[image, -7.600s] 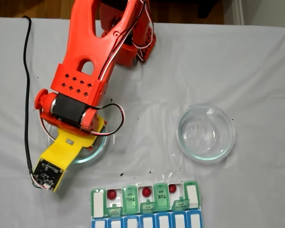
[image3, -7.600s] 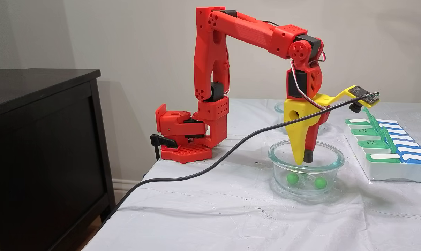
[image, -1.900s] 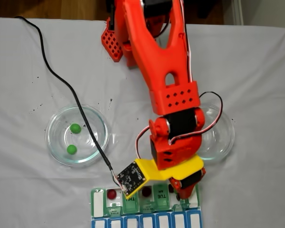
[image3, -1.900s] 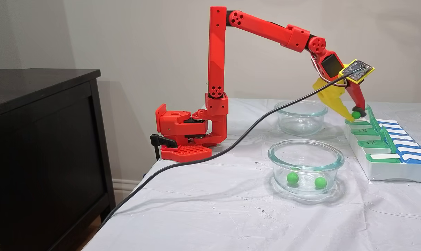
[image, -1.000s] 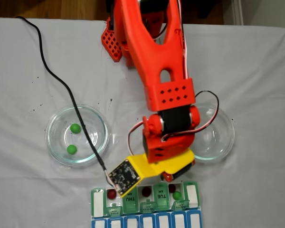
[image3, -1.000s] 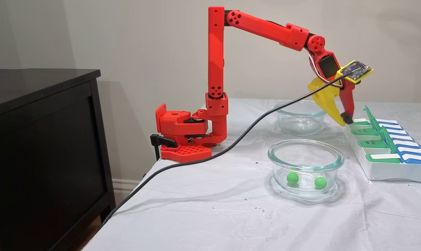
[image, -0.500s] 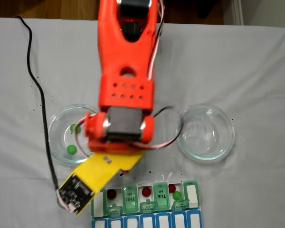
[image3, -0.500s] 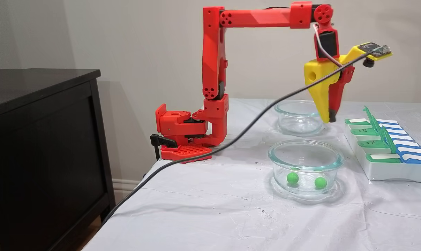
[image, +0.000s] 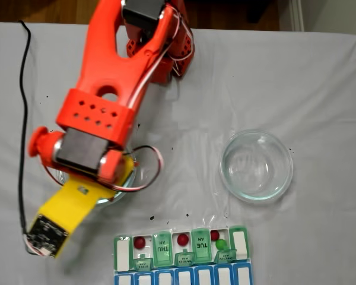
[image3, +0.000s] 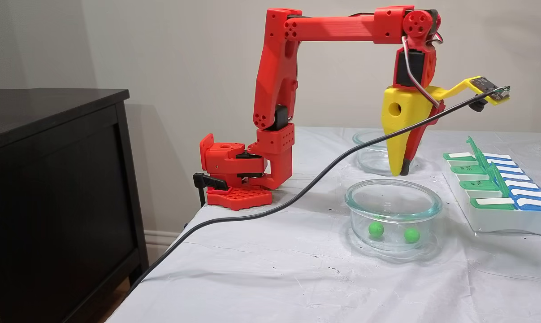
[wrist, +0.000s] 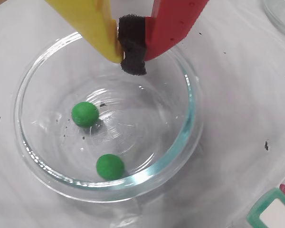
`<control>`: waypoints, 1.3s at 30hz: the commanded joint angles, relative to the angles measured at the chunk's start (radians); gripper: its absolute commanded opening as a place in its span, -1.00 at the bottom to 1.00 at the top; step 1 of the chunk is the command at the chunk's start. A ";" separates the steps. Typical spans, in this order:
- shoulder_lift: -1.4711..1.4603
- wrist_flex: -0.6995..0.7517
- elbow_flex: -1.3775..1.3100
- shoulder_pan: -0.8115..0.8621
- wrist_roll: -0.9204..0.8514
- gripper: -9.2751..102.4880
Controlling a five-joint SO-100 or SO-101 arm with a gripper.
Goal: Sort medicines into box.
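The red arm stands tall from its base, its upper part runs level, and the wrist bends down, so the gripper points straight down above the near glass bowl. In the wrist view the gripper has its yellow and red fingers pressed together on the black pad, holding nothing.

Two green pills lie apart on the floor of the bowl, with free room around each.

The pill box sits at the lower edge of a fixed view. Its open cells hold three red pills and one green pill. The second bowl stands well apart.
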 commanded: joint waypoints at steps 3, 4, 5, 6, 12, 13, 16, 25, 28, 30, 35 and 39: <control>0.064 -0.054 0.037 0.057 -0.058 -0.84; 0.069 -0.063 0.049 0.066 -0.063 -0.84; 0.071 -0.071 0.060 0.074 -0.067 -0.84; 0.071 -0.075 0.071 0.080 -0.075 -0.84; 0.091 -0.120 0.144 0.106 -0.100 -0.64; 0.092 -0.120 0.149 0.110 -0.106 -0.64; 0.104 -0.147 0.179 0.126 -0.107 -0.52; 0.132 -0.219 0.258 0.141 -0.101 -0.46; 0.141 -0.258 0.275 0.141 -0.098 -0.45; 0.147 -0.291 0.291 0.140 -0.097 -0.44; 0.158 -0.376 0.337 0.141 -0.084 -0.41; 0.149 -0.393 0.342 0.141 -0.084 -0.41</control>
